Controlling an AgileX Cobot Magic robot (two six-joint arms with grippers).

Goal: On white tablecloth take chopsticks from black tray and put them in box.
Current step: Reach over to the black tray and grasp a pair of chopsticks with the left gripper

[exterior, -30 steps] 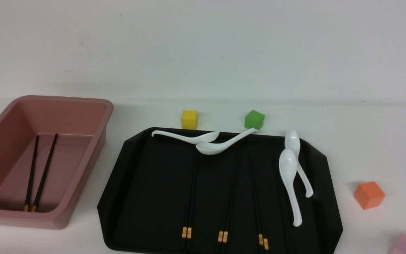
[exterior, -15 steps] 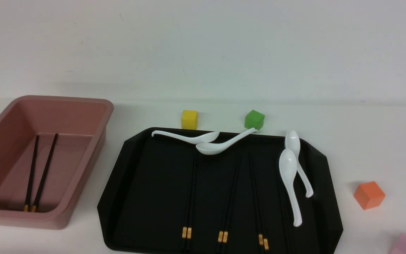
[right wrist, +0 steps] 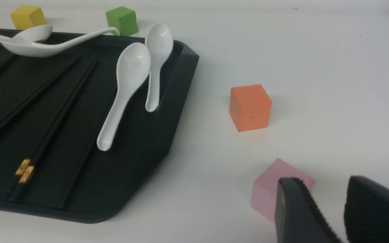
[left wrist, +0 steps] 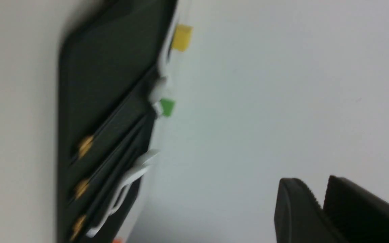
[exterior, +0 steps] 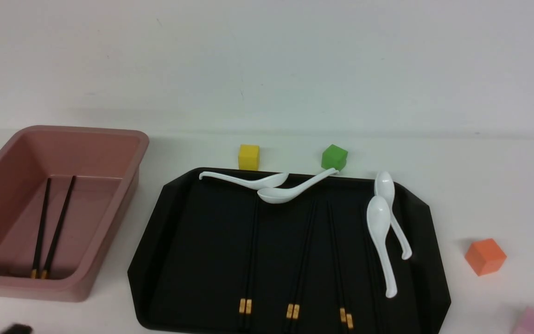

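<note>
The black tray (exterior: 202, 241) lies in the middle of the white tablecloth (exterior: 480, 185). Three pairs of chopsticks lie lengthwise in it, gold bands toward me (exterior: 245, 305), (exterior: 293, 311), (exterior: 346, 317). The pink box (exterior: 128, 195) stands to its left with one pair of chopsticks (exterior: 58, 229) inside. My left gripper (left wrist: 314, 182) is empty, its tips a narrow gap apart, off the tray's (left wrist: 106, 60) left side; a dark bit of it (exterior: 15, 329) shows at the front edge. My right gripper (right wrist: 326, 182) is open and empty, right of the tray (right wrist: 167, 111).
Several white spoons lie in the tray: two along the far rim (exterior: 267, 188), two at the right (exterior: 383, 232). A yellow cube (exterior: 249, 157) and a green cube (exterior: 334, 157) stand behind the tray. An orange cube (exterior: 485, 256) and a pink cube (right wrist: 272, 189) stand at the right.
A dark bit of my left gripper has come into the front view at the bottom left edge. Chopsticks, spoons, tray and box have not moved.
</note>
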